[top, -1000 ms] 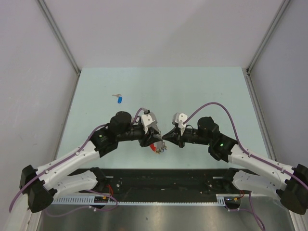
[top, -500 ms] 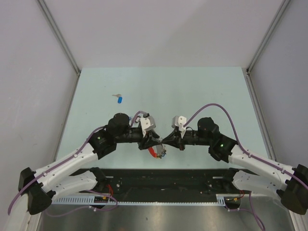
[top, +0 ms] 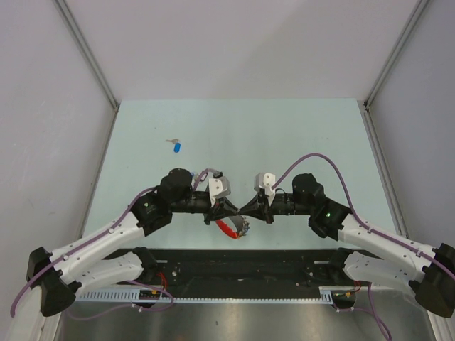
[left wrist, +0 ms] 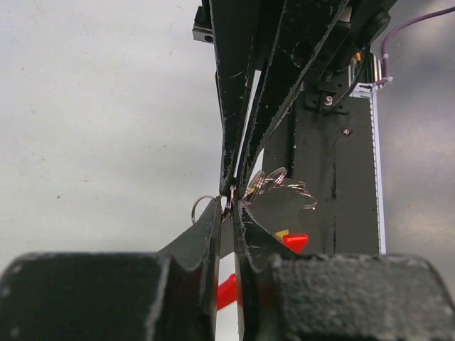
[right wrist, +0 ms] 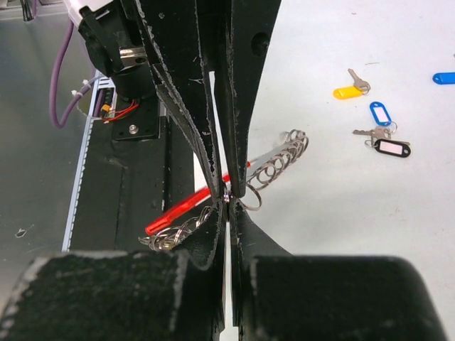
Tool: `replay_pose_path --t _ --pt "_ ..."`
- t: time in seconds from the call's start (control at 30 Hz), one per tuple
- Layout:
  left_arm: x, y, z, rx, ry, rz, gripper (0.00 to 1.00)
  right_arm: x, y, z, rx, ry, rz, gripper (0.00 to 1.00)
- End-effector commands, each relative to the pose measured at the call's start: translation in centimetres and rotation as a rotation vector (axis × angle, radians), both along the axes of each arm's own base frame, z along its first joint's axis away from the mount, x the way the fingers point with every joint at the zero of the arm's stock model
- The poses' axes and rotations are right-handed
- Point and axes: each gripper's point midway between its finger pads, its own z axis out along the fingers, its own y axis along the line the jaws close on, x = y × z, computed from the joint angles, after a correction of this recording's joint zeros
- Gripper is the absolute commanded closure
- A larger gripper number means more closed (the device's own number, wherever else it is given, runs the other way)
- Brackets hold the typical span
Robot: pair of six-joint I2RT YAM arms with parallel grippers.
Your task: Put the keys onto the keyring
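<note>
Right gripper (right wrist: 226, 202) pinches keyring (right wrist: 178, 212) | left gripper (left wrist: 227, 206) tip-to-tip | contact point obscured

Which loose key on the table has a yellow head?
The yellow key, leftmost of the loose cluster in the right wrist view; beside it lie a blue tag and a black-rimmed tag.

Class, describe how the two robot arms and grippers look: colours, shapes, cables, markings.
The left arm and right arm have white links with black joints; purple cables run along each. A green light glows on the right arm. The left gripper and right gripper are black, tapered and scuffed.
</note>
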Motion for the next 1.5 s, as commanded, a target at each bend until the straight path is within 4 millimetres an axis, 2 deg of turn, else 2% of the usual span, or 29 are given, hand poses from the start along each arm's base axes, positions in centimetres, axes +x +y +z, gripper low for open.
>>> replay_pose_path --t 0.0,0.1,0.23,0.33,0.37,0.43,0.47,0.57,0.6,0.73,0.87,1.0,1.07,1.1,1.27,1.47 --pt "0.2 -0.6 1.0 -0.027 -0.059 -0.015 0.91 -1.4 0.7 4.5 0.136 -0.107 0.093 1.0" --pt "0.6 -0.4 0.9 -0.023 -0.068 0.01 1.0 -1.4 0.6 4.4 0.134 -0.104 0.091 1.0" --pt "1.3 -0.1 0.7 -0.008 -0.073 0.052 1.0 -1.4 0.4 4.5 0.132 -0.105 0.085 1.0" --pt "1.7 0.1 0.8 -0.001 -0.088 0.076 0.99 -1.3 0.1 4.6 0.13 -0.102 0.071 0.85" --pt "1.9 0.3 0.7 0.005 -0.096 0.091 1.0 -1.2 -0.1 4.9 0.136 -0.107 0.057 0.75" --pt "2.1 0.7 1.1 0.0 -0.131 0.103 1.0 -0.7 -0.6 5.1 0.138 -0.102 0.023 0.66" --pt "2.4 0.9 1.0 0.005 -0.146 0.122 1.0 -0.5 -0.8 5.3 0.141 -0.101 0.004 0.57" --pt "2.7 1.7 1.4 0.008 -0.2 0.143 1.0 0.5 -2.0 6.1 0.153 -0.102 -0.075 0.45" --pt "2.8 1.9 1.5 0.009 -0.215 0.15 0.99 0.6 -2.4 6.3 0.156 -0.103 -0.092 0.44" --pt "3.1 3.1 1.2 0.042 -0.287 0.172 1.0 2.4 -3.7 6.1 0.144 -0.091 -0.202 0.42" --pt "2.9 3.8 1.8 0.03 -0.344 0.172 1.0 4.1 -4.0 5.4 0.124 -0.062 -0.284 0.42" --pt "2.1 4.2 2.5 0.005 -0.403 0.131 0.99 6.3 -4.0 4.9 0.125 -0.035 -0.373 0.42" --pt "1.0 4.1 2.4 -0.013 -0.411 0.077 1.0 7.7 -4.1 4.4 0.125 -0.01 -0.423 0.42" --pt "0.7 4.3 2.8 -0.026 -0.437 0.062 1.0 8.1 -4.0 4.5 0.129 -0.006 -0.434 0.42" --pt "-0.3 4.5 2.5 -0.014 -0.456 0.006 0.99 9.5 -3.2 3.1 0.114 0.028 -0.447 0.42" --pt "-0.2 4.3 1.6 0.026 -0.444 -0.021 0.99 11.0 -2.6 1.3 0.08 0.05 -0.44 0.42"
